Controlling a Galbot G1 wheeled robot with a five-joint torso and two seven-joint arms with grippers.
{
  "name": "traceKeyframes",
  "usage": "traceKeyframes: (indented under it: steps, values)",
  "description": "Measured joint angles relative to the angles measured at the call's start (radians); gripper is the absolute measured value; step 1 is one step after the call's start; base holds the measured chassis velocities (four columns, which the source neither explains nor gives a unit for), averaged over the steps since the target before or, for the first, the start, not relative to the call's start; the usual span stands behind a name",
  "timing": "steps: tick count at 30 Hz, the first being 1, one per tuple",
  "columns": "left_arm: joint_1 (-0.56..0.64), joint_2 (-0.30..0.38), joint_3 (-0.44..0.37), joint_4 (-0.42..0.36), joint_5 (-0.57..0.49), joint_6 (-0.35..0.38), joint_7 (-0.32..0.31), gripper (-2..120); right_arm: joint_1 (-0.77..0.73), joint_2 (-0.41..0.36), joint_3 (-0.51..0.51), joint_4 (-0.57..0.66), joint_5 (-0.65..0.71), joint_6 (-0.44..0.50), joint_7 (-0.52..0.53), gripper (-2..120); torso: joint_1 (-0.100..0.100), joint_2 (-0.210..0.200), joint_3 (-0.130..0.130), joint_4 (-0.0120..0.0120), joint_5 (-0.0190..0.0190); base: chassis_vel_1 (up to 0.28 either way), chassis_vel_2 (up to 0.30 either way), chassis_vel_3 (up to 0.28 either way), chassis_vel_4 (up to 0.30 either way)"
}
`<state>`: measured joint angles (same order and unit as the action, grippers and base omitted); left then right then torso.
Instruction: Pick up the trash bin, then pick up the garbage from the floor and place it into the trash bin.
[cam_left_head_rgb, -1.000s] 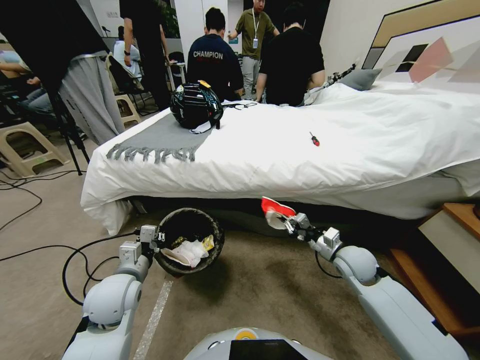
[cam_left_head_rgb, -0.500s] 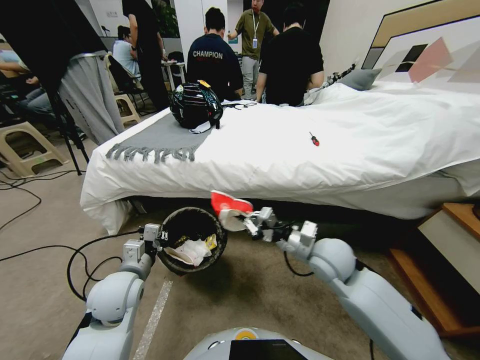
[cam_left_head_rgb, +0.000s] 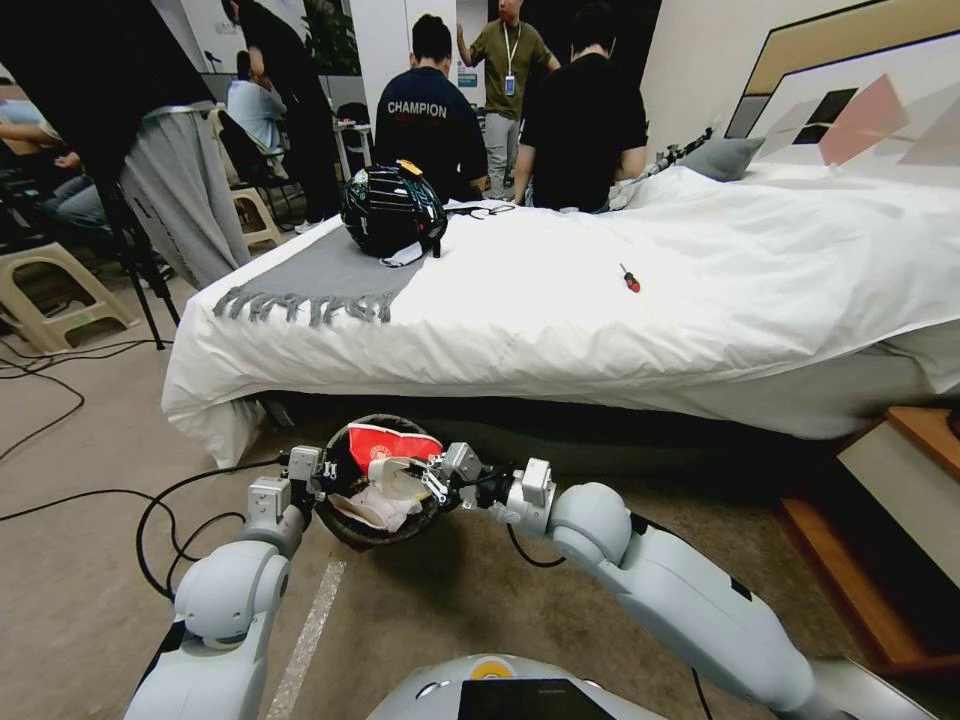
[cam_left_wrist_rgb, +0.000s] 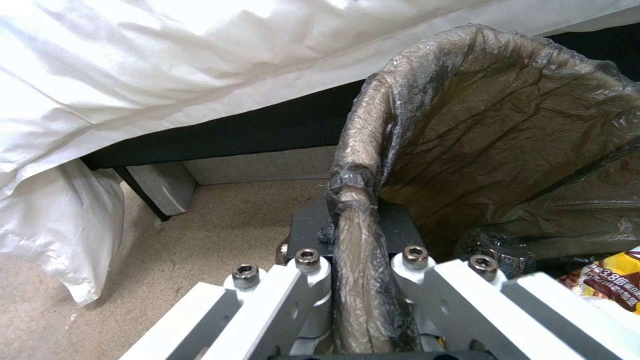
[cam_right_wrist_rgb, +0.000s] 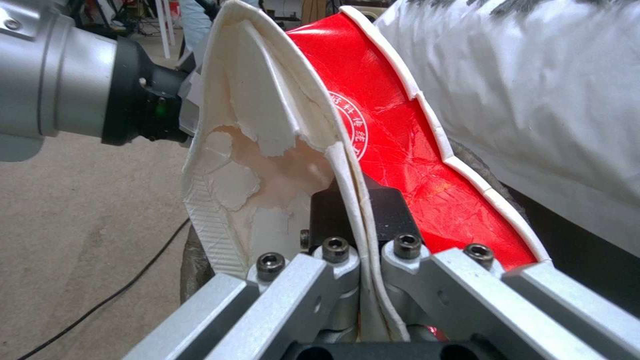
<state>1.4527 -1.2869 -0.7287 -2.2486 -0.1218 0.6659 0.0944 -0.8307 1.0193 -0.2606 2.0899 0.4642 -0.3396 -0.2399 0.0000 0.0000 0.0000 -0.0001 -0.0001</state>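
Observation:
The trash bin (cam_left_head_rgb: 352, 530), round with a dark liner, hangs just above the carpet in front of the bed. My left gripper (cam_left_head_rgb: 318, 470) is shut on its near-left rim; in the left wrist view the fingers (cam_left_wrist_rgb: 308, 265) clamp the bagged rim (cam_left_wrist_rgb: 357, 200). A white tissue (cam_left_head_rgb: 372, 510) and a yellow wrapper (cam_left_wrist_rgb: 610, 285) lie inside. My right gripper (cam_left_head_rgb: 432, 478) is shut on a red-and-white crushed paper tub of garbage, held over the bin's mouth. The right wrist view shows the tub (cam_right_wrist_rgb: 400, 165) pinched between the fingers (cam_right_wrist_rgb: 333, 250).
The white bed (cam_left_head_rgb: 620, 320) stands close behind the bin, with a black helmet (cam_left_head_rgb: 392, 210) and a red screwdriver (cam_left_head_rgb: 629, 280) on it. Black cables (cam_left_head_rgb: 150, 510) loop on the carpet at left. A wooden nightstand (cam_left_head_rgb: 900, 500) stands at right.
My right gripper has carried the red-and-white tub leftward, from in front of the bed's edge to over the bin's mouth. The left arm and the bin have stayed put.

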Motion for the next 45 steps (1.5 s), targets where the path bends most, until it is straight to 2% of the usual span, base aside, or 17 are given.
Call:
traceKeyframes:
  steps: [13,15,17,21,24,28,30,31,32,33,36,37,40,45]
  values:
    - [0.006,-0.012,-0.001,-0.008,0.007,-0.001,0.001,4,0.030,0.067,-0.044,-0.059,-0.037,0.001,0.041,0,0.000,0.000,0.000,0.0002,0.0000,0.000,0.000,0.000,0.000]
    - [0.006,-0.012,-0.001,-0.008,0.007,-0.001,0.001,4,0.034,0.074,-0.047,-0.068,-0.043,0.001,0.044,3,0.000,0.000,0.000,0.0002,0.0000,0.000,0.000,0.000,0.000]
    - [0.005,-0.014,-0.002,-0.008,0.007,-0.001,0.002,4,0.046,0.100,-0.058,-0.089,-0.048,0.001,0.053,17,0.000,0.000,0.000,0.0001,0.0000,0.000,0.000,0.000,0.000]
    - [0.005,-0.016,-0.002,-0.008,0.008,-0.002,0.002,4,0.056,0.119,-0.068,-0.102,-0.048,0.000,0.057,26,0.000,0.000,0.000,0.0002,0.0000,0.000,0.000,0.000,0.000]
    - [0.006,-0.019,-0.003,-0.008,0.010,-0.002,0.003,4,0.067,0.135,-0.072,-0.115,-0.051,-0.001,0.062,41,0.000,0.000,0.000,0.0002,0.0000,0.000,0.000,0.000,0.000]
    - [0.008,-0.020,-0.002,-0.009,0.011,-0.002,0.003,4,0.070,0.137,-0.072,-0.120,-0.053,-0.002,0.065,50,0.000,0.000,0.000,0.0001,0.0000,0.000,0.000,0.000,0.000]
    - [0.009,-0.022,-0.002,-0.011,0.013,-0.003,0.004,4,0.070,0.137,-0.069,-0.122,-0.055,-0.003,0.069,62,0.000,0.000,0.000,0.0001,0.0000,0.000,0.000,0.000,0.000]
    - [0.009,-0.022,-0.002,-0.011,0.013,-0.003,0.004,4,0.070,0.137,-0.068,-0.122,-0.055,-0.003,0.070,64,0.000,0.000,0.000,0.0001,0.0000,0.000,0.000,0.000,0.000]
    - [0.009,-0.022,-0.002,-0.012,0.014,-0.003,0.005,4,0.070,0.137,-0.066,-0.122,-0.055,-0.004,0.072,70,0.000,0.000,0.000,0.0001,0.0000,0.000,0.000,0.000,0.000]
    - [0.009,-0.022,-0.002,-0.012,0.014,-0.003,0.005,4,0.070,0.137,-0.066,-0.122,-0.055,-0.004,0.072,70,0.000,0.000,0.000,0.0001,0.0000,0.000,0.000,0.000,0.000]
    - [0.008,-0.021,-0.001,-0.012,0.014,-0.003,0.005,4,0.070,0.138,-0.060,-0.122,-0.055,-0.005,0.075,85,0.000,0.000,0.000,0.0001,0.0000,0.000,0.000,0.000,0.000]
    - [0.008,-0.021,-0.001,-0.012,0.014,-0.003,0.005,4,0.070,0.138,-0.060,-0.122,-0.055,-0.005,0.075,85,0.000,0.000,0.000,0.0001,0.0000,0.000,0.000,0.000,0.000]
    - [0.008,-0.020,-0.001,-0.012,0.014,-0.003,0.006,4,0.067,0.136,-0.049,-0.120,-0.054,-0.006,0.079,97,0.000,0.000,0.000,0.0001,0.0001,0.000,0.000,0.000,0.000]
    - [0.007,-0.019,-0.001,-0.010,0.014,-0.004,0.006,4,0.058,0.126,-0.023,-0.098,-0.049,-0.006,0.084,100,0.000,0.000,0.000,0.0002,0.0001,0.000,0.000,0.000,0.000]
